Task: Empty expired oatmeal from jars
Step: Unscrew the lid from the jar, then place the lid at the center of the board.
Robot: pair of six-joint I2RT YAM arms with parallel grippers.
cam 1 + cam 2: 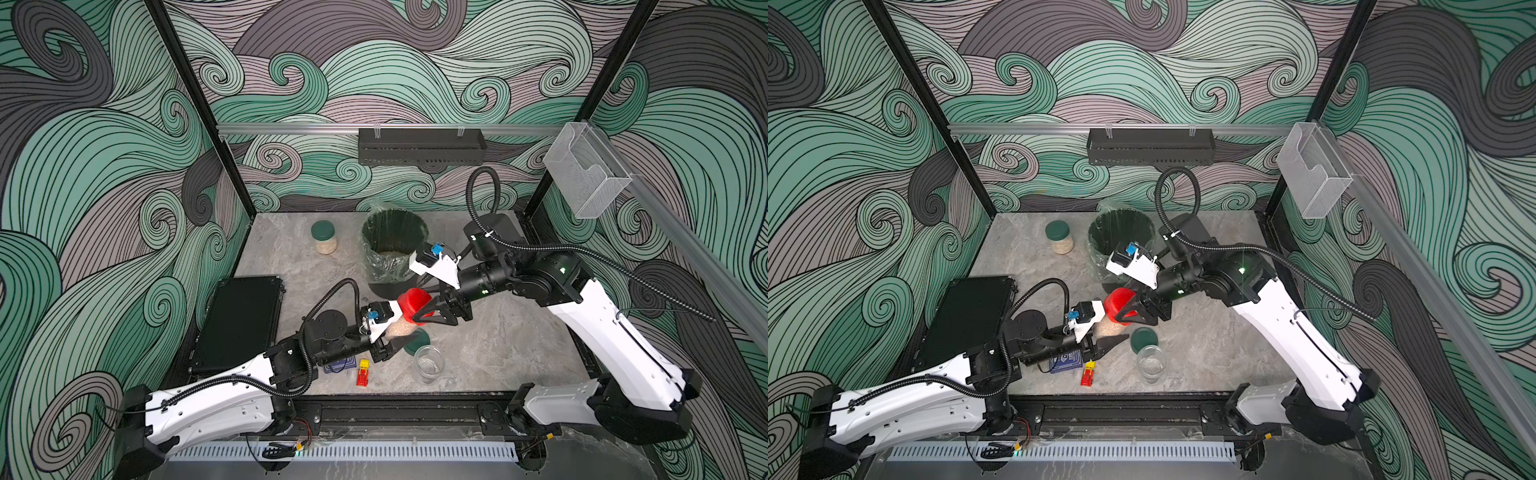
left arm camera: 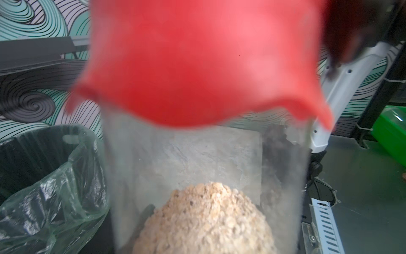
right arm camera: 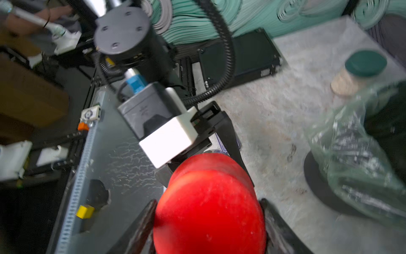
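Right gripper (image 1: pixel 419 305) tight around red lid (image 1: pixel 406 300)

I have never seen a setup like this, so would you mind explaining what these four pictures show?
Two robot arms work over a table. Two pictures look down from overhead; two come from cameras on the arms' wrists. The left gripper holds a clear jar of oatmeal, and the right gripper is closed on its red lid. On the table stand a lined black bin, a sealed green-lidded jar, an open jar beside a loose green lid, a black case and a toy.
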